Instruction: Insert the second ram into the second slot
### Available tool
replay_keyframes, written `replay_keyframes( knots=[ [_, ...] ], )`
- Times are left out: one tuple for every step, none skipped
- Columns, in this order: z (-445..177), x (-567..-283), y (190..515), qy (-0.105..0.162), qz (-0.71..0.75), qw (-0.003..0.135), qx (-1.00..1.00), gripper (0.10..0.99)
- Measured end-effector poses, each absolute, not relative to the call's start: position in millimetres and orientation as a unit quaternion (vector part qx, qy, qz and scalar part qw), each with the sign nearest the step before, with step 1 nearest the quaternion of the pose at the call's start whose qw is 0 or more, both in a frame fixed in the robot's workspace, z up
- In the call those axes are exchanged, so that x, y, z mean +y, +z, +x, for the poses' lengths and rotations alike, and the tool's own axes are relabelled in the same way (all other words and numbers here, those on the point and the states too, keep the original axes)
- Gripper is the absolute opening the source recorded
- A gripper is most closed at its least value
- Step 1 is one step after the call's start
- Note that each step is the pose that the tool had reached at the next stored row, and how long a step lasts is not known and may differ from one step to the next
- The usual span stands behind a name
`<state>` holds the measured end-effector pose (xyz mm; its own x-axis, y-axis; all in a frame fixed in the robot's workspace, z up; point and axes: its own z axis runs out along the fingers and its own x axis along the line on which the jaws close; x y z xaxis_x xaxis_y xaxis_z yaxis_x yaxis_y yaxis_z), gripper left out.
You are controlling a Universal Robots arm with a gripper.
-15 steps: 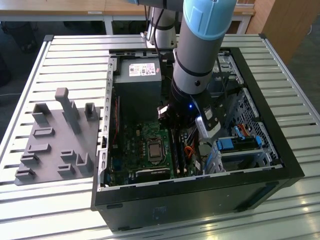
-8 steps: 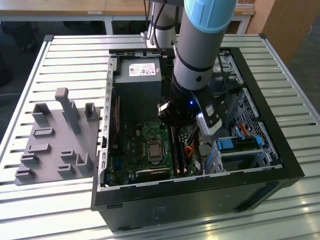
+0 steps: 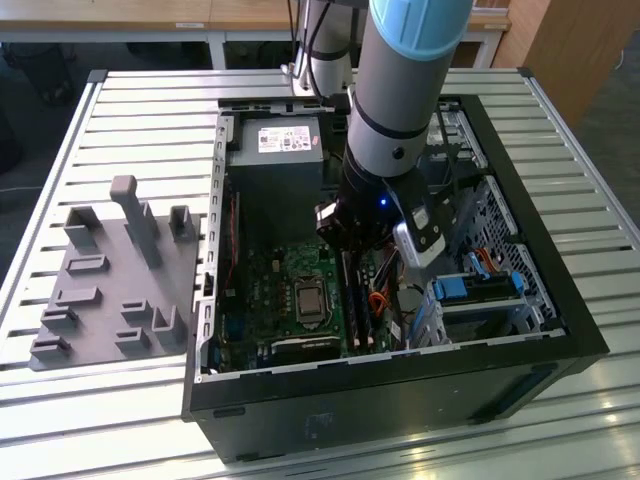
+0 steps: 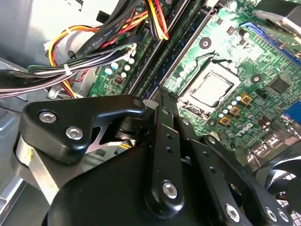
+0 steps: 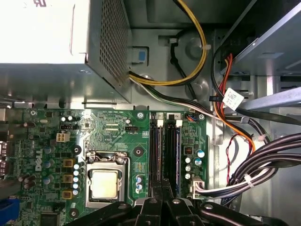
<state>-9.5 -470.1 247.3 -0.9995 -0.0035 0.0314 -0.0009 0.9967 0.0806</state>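
Observation:
My gripper [image 3: 357, 250] hangs low inside the open computer case, over the motherboard. Its fingers are shut together with nothing between them. In both wrist views the gripper [image 5: 162, 186] [image 4: 162, 96] has its tips above one end of two long memory slots [image 5: 167, 150] that run side by side next to the processor socket [image 5: 104, 183]. A thin bluish stick seen edge-on, the second ram [image 5: 158, 153], stands in the slot nearer the socket, right under the tips. Whether the tips touch it I cannot tell.
A bundle of power cables [image 5: 254, 160] lies close beside the slots. The power supply box [image 3: 275, 150] fills the back of the case and blue drive-bay latches [image 3: 478, 288] sit at the exterior view's right. A grey holder fixture [image 3: 110, 270] rests on the slatted table.

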Motion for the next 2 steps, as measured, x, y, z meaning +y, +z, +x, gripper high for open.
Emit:
replay_keyframes(
  knots=[
    [-9.5, -470.1, 247.3, -0.041, 0.001, 0.016, -0.999, 0.106],
    [-9.5, -470.1, 247.4, -0.041, 0.001, 0.016, -0.999, 0.106]
  ],
)
